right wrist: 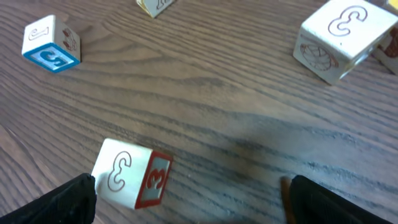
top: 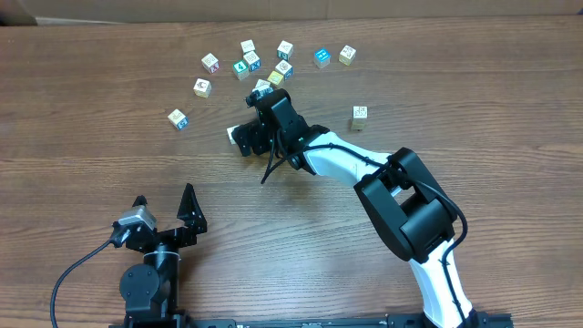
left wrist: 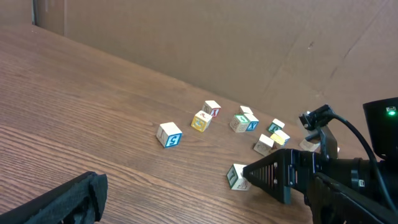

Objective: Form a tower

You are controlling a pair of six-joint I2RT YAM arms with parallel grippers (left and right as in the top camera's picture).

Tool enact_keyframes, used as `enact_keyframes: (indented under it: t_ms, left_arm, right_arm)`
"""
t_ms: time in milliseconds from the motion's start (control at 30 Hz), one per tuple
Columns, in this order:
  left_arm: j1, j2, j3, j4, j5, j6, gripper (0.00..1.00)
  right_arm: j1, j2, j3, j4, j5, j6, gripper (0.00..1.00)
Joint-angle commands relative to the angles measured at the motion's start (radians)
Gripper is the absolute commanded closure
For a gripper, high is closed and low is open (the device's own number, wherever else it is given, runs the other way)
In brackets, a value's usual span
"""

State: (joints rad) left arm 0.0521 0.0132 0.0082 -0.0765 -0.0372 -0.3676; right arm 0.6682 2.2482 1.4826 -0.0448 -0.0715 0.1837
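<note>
Overhead, your cubes (top: 251, 62) lie scattered toward twelve o'clock on the table (top: 91, 155). They are pale printed ones with coloured faces, and a yellow cube (top: 276, 78) sits among them; from above you cannot tell whether any is stacked. The right gripper (top: 244, 135) reaches from five o'clock toward the middle with a white cube (top: 231, 135) at its tip. The left gripper (top: 164, 208) rests at seven o'clock, spread wide and holding nothing.

From the left wrist, the cubes sit around the middle, slightly to the right, apparently one high.

From the right wrist, the jaws stand wide apart at the lower corners. The white cube, one face red, lies flat between them, just beside the seven-o'clock jaw and not gripped.
</note>
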Motion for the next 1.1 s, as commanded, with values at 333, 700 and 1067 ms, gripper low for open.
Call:
enact_keyframes:
  t_ms: [333,700,1067]
  left_arm:
    - [-0.003,-0.008,-0.003,0.002,0.005,-0.006,0.0]
    - [-0.003,-0.008,-0.003,0.002,0.005,-0.006,0.0]
    - [-0.003,-0.008,-0.003,0.002,0.005,-0.006,0.0]
  right_arm:
    - [0.0,0.062,-0.004,0.075,-0.043,-0.003,0.07]
    - [0.0,-0.017,0.004,0.066,-0.043,-0.002,0.09]
    - [0.001,-0.041,0.004,0.063,-0.1,-0.021,0.03]
